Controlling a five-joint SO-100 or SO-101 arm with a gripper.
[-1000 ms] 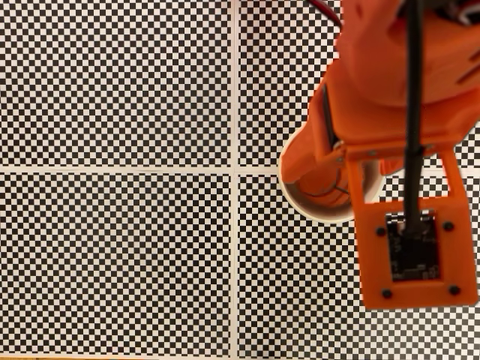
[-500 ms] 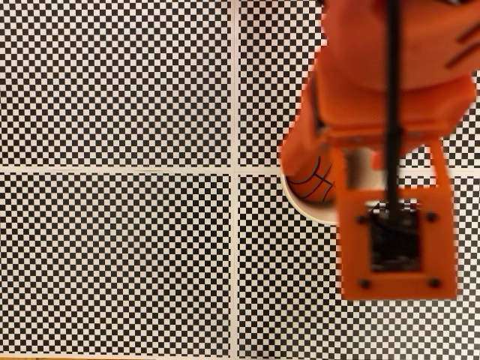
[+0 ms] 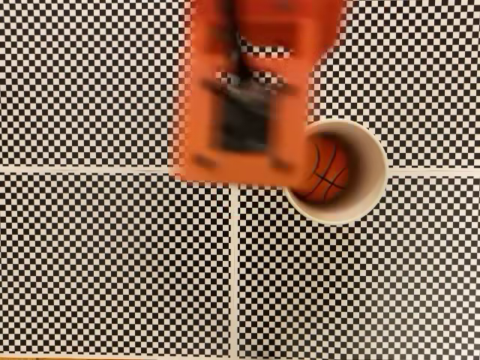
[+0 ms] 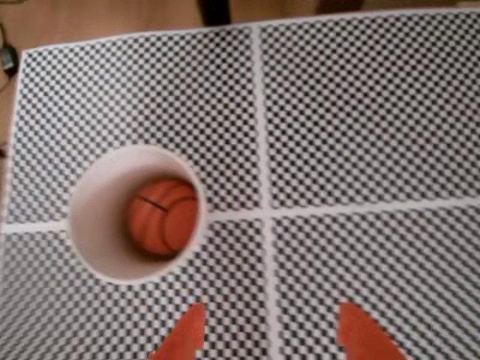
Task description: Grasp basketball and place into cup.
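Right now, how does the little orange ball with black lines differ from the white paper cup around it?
The small orange-red basketball is a seamed sphere; the cream-white paper cup is a plain, open-topped container. The ball is narrower than the cup's mouth and sits inside it. Both look round from above.

Orange basketball (black seams), cream cup

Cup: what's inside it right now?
The basketball sits inside the cup, low against its wall. The ball hides the cup's floor beneath it.

Matt paper cup; smooth basketball; matt printed checkerboard mat.
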